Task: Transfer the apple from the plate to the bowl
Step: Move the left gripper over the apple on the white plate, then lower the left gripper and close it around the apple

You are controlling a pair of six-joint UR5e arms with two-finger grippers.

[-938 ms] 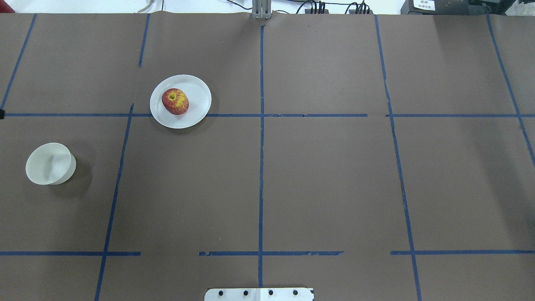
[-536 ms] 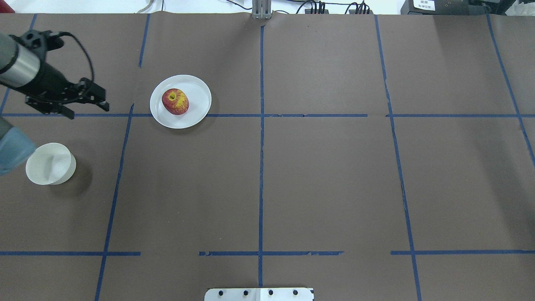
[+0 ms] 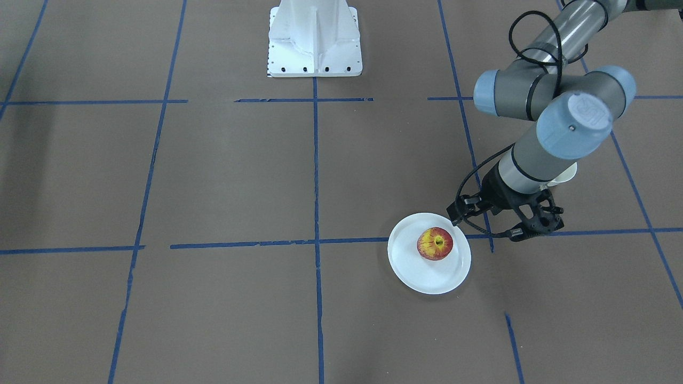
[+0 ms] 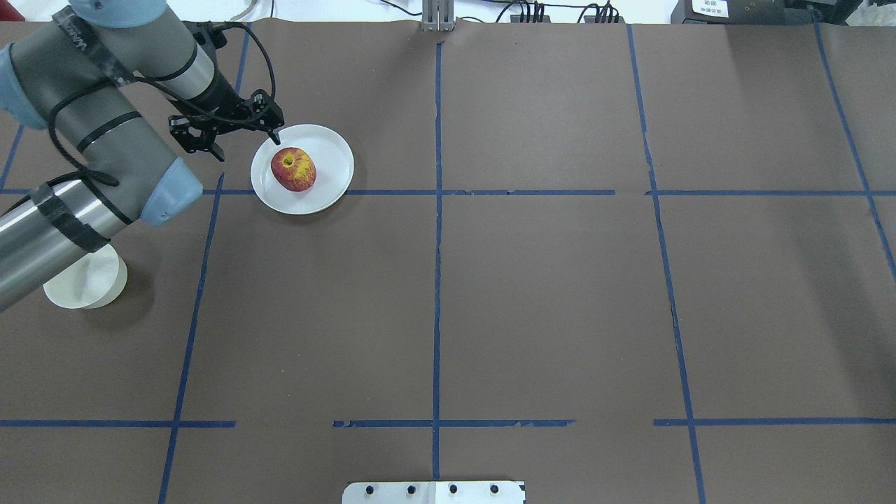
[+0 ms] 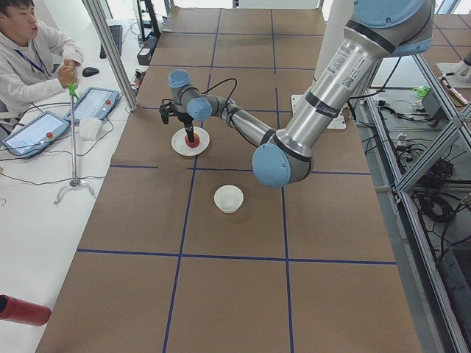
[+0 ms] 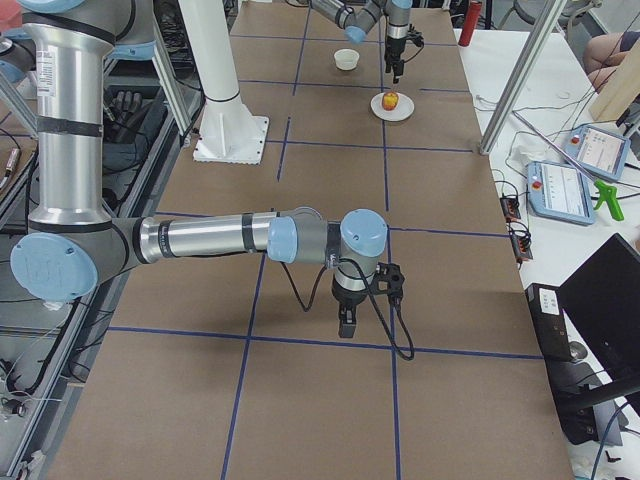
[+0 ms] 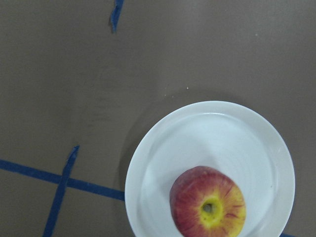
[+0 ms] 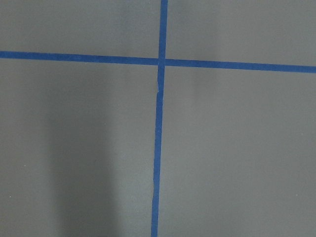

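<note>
The red and yellow apple (image 4: pixel 293 169) lies on the white plate (image 4: pixel 330 148) in the left half of the table. It also shows in the front view (image 3: pixel 435 243) and in the left wrist view (image 7: pixel 208 209), on the plate (image 7: pixel 222 138). My left gripper (image 4: pixel 247 145) is open and empty, hovering just left of the plate's edge, and it shows beside the plate in the front view (image 3: pixel 504 226). The off-white bowl (image 4: pixel 94 292) stands nearer the robot, partly covered by my left arm. My right gripper (image 6: pixel 346 318) shows only in the exterior right view; it is open and empty.
Blue tape lines (image 4: pixel 437 231) divide the brown table cover. The robot's white base plate (image 4: pixel 434 492) sits at the near edge. An operator (image 5: pixel 29 59) sits with tablets beyond the table's far side.
My left arm has come in from the left edge and swung right and forward, from near the bowl to the plate's left rim. The apple, plate and bowl have not moved.
</note>
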